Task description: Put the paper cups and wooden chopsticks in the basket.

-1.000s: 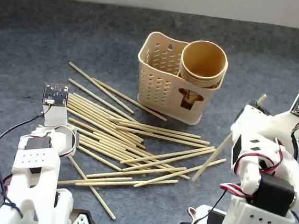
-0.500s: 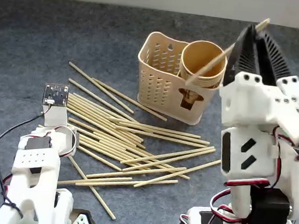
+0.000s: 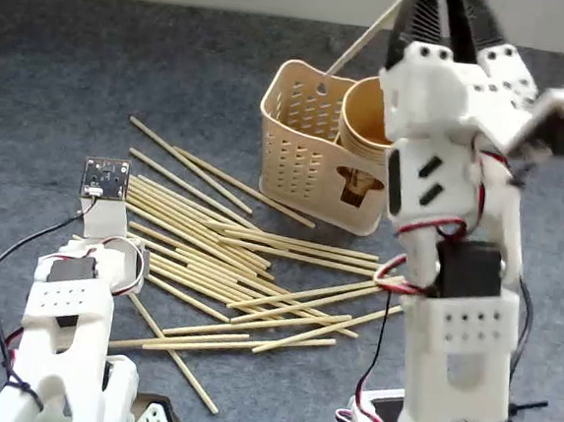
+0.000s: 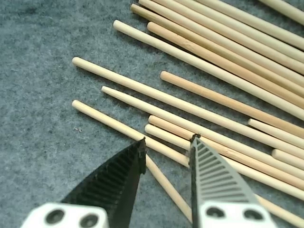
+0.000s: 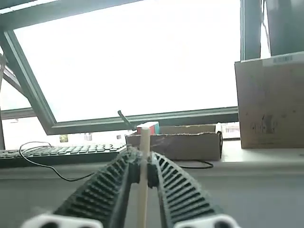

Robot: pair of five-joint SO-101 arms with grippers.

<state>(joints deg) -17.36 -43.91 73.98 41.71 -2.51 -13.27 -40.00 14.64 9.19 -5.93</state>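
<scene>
A cream slotted basket (image 3: pixel 302 149) stands at the back of the table, with stacked paper cups (image 3: pixel 369 120) in its right compartment. Many wooden chopsticks (image 3: pixel 219 250) lie scattered in front of it. My right gripper (image 3: pixel 440 3) is raised high above the basket and shut on one chopstick (image 3: pixel 361 40), which slants down toward the basket's left compartment. The right wrist view shows that chopstick (image 5: pixel 145 137) clamped in the right gripper (image 5: pixel 141 159). My left gripper (image 4: pixel 167 141) hangs open just above loose chopsticks (image 4: pixel 199 109) on the carpet.
The left arm (image 3: pixel 71 301) stands at the front left beside the pile. The right arm's body (image 3: pixel 453 285) rises at the front right, next to the basket. Grey carpet (image 3: pixel 97 66) covers the table, bare at the back left.
The right arm has lifted from low at the table's right and swung up and left over the basket, carrying the chopstick. The left arm has not moved.
</scene>
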